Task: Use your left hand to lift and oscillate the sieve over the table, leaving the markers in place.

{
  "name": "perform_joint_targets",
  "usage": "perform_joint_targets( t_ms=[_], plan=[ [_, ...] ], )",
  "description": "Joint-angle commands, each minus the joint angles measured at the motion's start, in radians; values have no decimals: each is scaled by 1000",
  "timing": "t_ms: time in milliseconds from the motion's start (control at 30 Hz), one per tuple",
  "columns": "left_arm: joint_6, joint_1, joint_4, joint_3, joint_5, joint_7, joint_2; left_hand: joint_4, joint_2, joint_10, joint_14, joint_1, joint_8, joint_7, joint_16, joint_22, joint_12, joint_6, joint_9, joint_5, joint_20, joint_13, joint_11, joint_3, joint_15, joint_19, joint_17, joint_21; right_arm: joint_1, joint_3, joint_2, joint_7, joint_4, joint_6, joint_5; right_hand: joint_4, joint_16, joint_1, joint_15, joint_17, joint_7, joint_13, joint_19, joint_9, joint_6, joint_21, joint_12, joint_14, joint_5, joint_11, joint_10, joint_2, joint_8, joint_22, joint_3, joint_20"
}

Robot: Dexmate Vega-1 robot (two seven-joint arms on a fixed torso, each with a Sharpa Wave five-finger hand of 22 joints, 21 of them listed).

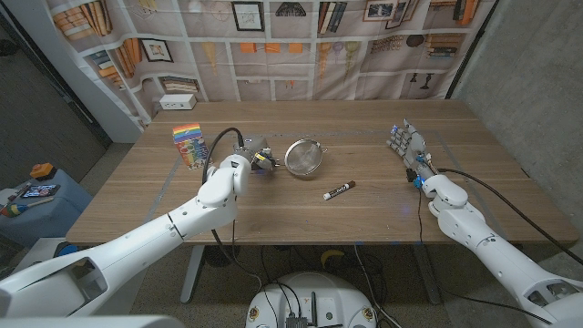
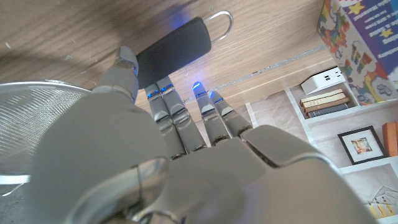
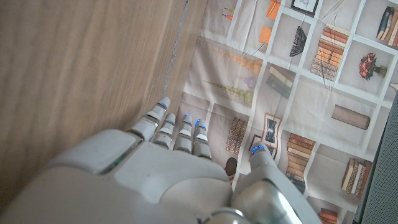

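- L hand [image 1: 258,159] sits at the sieve's handle [image 2: 172,51], fingers [image 2: 163,107] reaching onto the black grip, seen in the wrist view. Whether they're actually clamped on it or just laid against it: can't tell; thumb side is hidden.
- Sieve [image 1: 304,156] is on the table [image 1: 273,214] near mid-table, just to the robot's right of the L hand. The bowl looks tipped, mesh facing the camera.
- Long axis: handle runs from the bowl toward the L hand, so the handle end is the near end. The hanging loop at the handle tip points away past the fingertips in the wrist view.
- L hand is far closer than the R one, which fits the task.
- Loose marker [image 1: 339,190] lies flat just in front of the sieve, on its R-hand side, apart from the bowl. Judgement: lift should go straight up before oscillating so the rim doesn't sweep it.
- Marker box [image 1: 190,145] stands beyond the L arm, near but clear of the hand.
- R hand [image 1: 407,148] is well apart at the far-right side of the table, fingers extended & holding nothing.
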Motion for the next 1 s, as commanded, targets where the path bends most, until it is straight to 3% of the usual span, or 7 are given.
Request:
perform_joint_targets(
  t_ms=[33, 500, 733, 1000],
  plan=[
    [-21, -6, 36, 12, -51, 57, -9, 5, 35, 4, -4, 14, -4, -32, -2, 1, -2, 146, 6, 7, -37, 5, -19, -3, -149, -1, 3, 5, -3, -1, -7, -6, -14, -3, -5, 0, 7, -2, -9, -1, -3, 2, 3, 4, 10, 1, 5, 3, 1, 1, 7, 23, 5, 3, 5, -3],
    [-9, -22, 42, 30, -76, 64, -3, 8, 7, -73, -19, -13, -16, -37, -7, 2, -10, 74, 8, 8, -28, 4, -18, -23, -144, -8, 1, 4, 6, -12, -16, -12, -20, -35, -14, 0, 7, -2, -7, -1, -3, 2, 4, 4, 10, 1, 5, 4, 1, 1, 7, 24, 4, 3, 5, 2],
    [5, -25, 33, 32, -90, 55, 6, 13, -25, -174, -38, -46, -26, -26, -8, 2, -10, -36, 8, 10, -15, 6, -17, -46, -137, -23, 2, 2, 10, -13, -11, -13, -12, -36, -13, 1, 8, -2, -7, -1, -3, 2, 4, 4, 10, 1, 5, 4, 1, 1, 7, 25, 4, 3, 6, 2],
    [14, -28, 23, 31, -104, 56, 17, 16, -38, -281, -60, -69, -26, -29, -9, 2, -9, -154, 6, 13, -2, 7, -13, -57, -142, -47, 2, 1, 18, -17, -8, -11, -5, -39, -15, 1, 8, -2, -7, -1, -3, 2, 4, 4, 11, 1, 4, 4, 1, 0, 6, 25, 4, 3, 6, 2]
  ],
)
